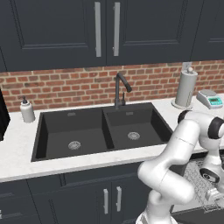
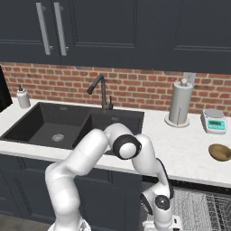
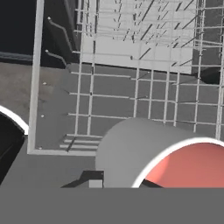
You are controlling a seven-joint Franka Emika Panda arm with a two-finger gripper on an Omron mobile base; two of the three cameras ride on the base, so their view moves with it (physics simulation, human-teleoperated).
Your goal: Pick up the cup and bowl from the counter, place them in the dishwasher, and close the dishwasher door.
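Cup [image 3: 131, 151]: grey outside, salmon-red inside, thin white rim, at about 5 o'clock in the hand view, hard up against the camera and hanging over the dishwasher rack [image 3: 131, 98]. Looks rigid, glazed and smooth, so probably light but slippery and liable to chip if knocked against the wires. Best held by the wall just under the rim, one finger inside and one outside. Worth lowering until the base sits flat between the wires before letting go.

Pincer [image 1: 213, 195] nearly pressed together, apparently pinching the cup's thin wall; fingertips themselves hidden by the cup, so the contact is judged rather than seen. Sits low at 4 o'clock in the left base view, over the rack.

Bowl [image 2: 219, 152]: brown, shallow, upright on the counter [image 2: 180, 153] at 3 o'clock in the right base view, not yet moved. Likely stiff and light; rim the obvious place to pinch, with some risk of tipping from a one-sided hold.

Further out along the counter: kitchen scale [image 2: 214, 121] at 2 o'clock above the bowl, paper towel roll [image 2: 179, 104] just beside it toward 9 o'clock, black double sink [image 2: 49, 126] with tap [image 2: 101, 92], soap bottle [image 2: 22, 97] at the far 9 o'clock end.

No brand, label or legible writing anywhere; scale display too small to read.
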